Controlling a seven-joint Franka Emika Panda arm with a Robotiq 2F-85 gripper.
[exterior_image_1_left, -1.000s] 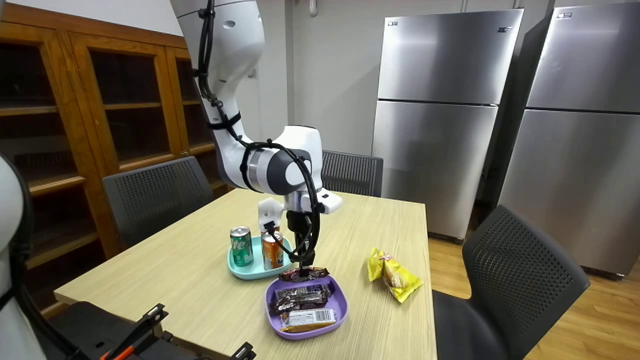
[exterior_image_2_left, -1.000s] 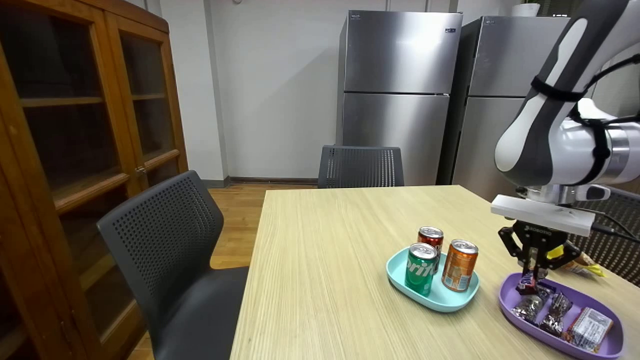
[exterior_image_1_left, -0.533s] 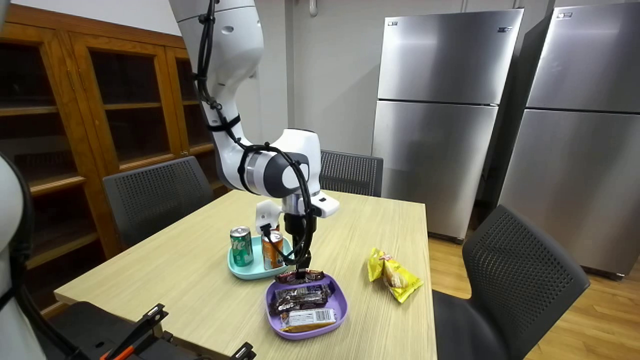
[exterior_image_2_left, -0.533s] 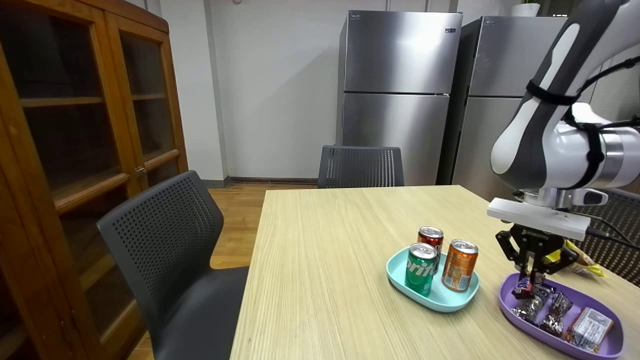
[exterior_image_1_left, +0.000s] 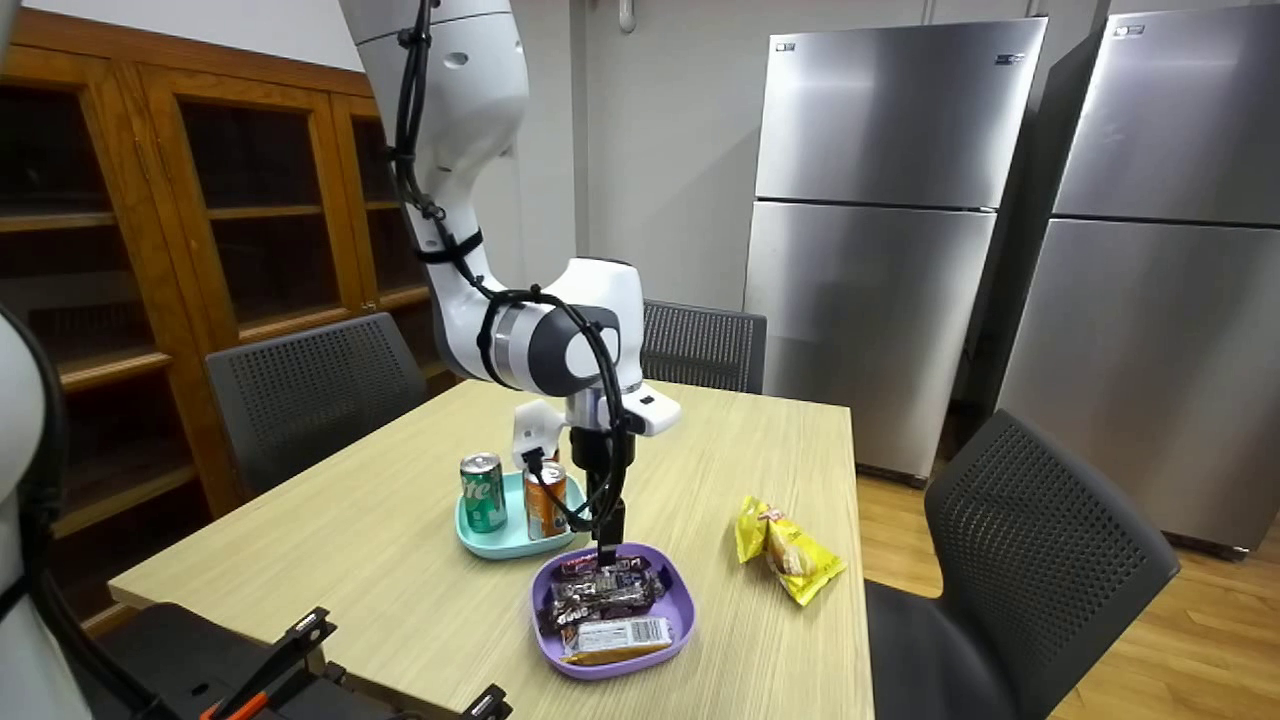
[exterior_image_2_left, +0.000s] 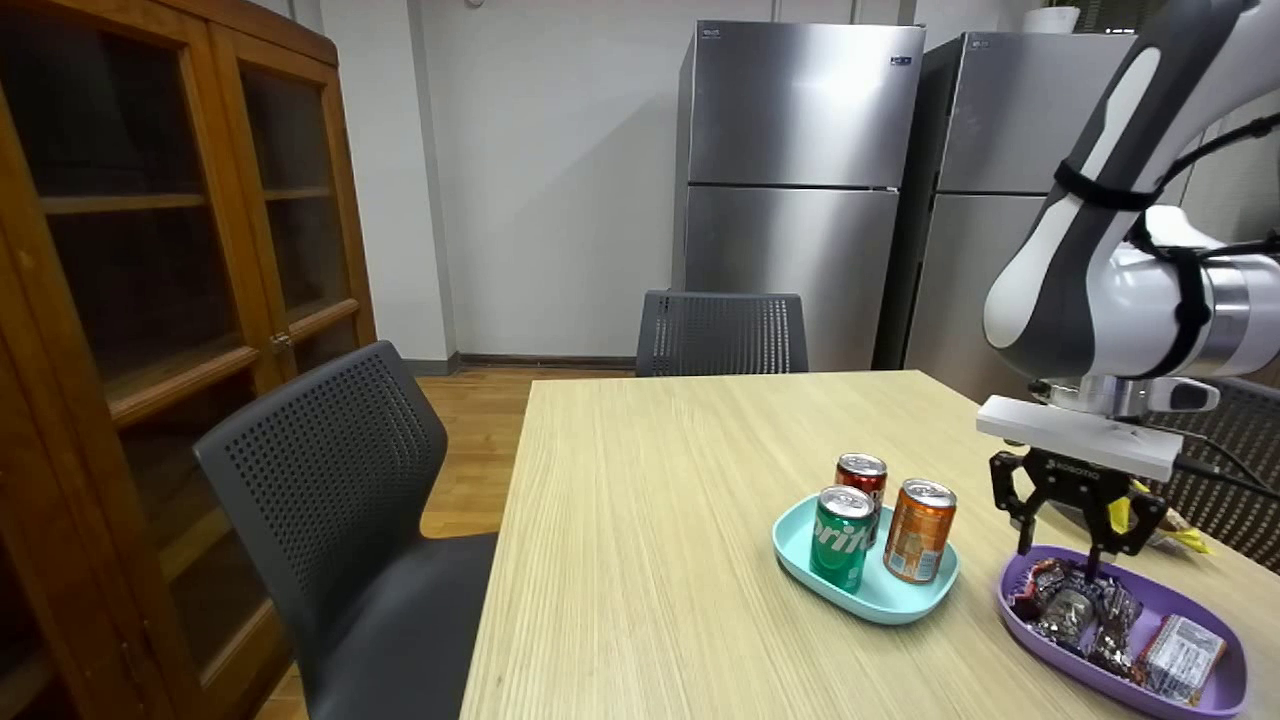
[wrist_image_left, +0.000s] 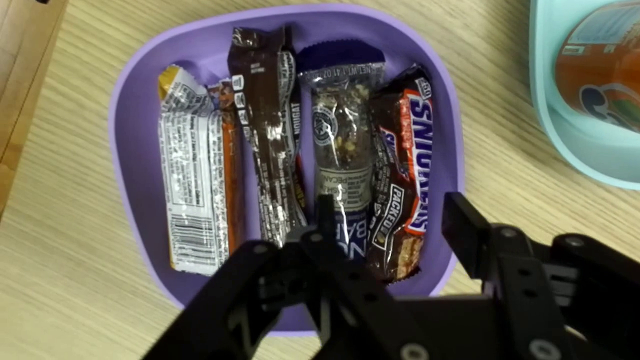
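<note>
Gripper (wrist_image_left: 392, 215): lower right in wrist view, spread wide, grips nothing
Snickers bar (wrist_image_left: 400, 180): right of center, in purple tray (wrist_image_left: 140, 150), seen between the tips
Nut bar (wrist_image_left: 345, 150): just left, one finger over it, contact unclear
Farther left: brown-wrapped bar (wrist_image_left: 267, 135), white-wrapped bar (wrist_image_left: 187, 185), same tray
Teal tray (wrist_image_left: 575, 150): upper right, orange can (wrist_image_left: 605, 75) in it
Yellow bag (exterior_image_1_left: 788, 550): lower right in an exterior view, on worktop (exterior_image_1_left: 700, 450)
</note>
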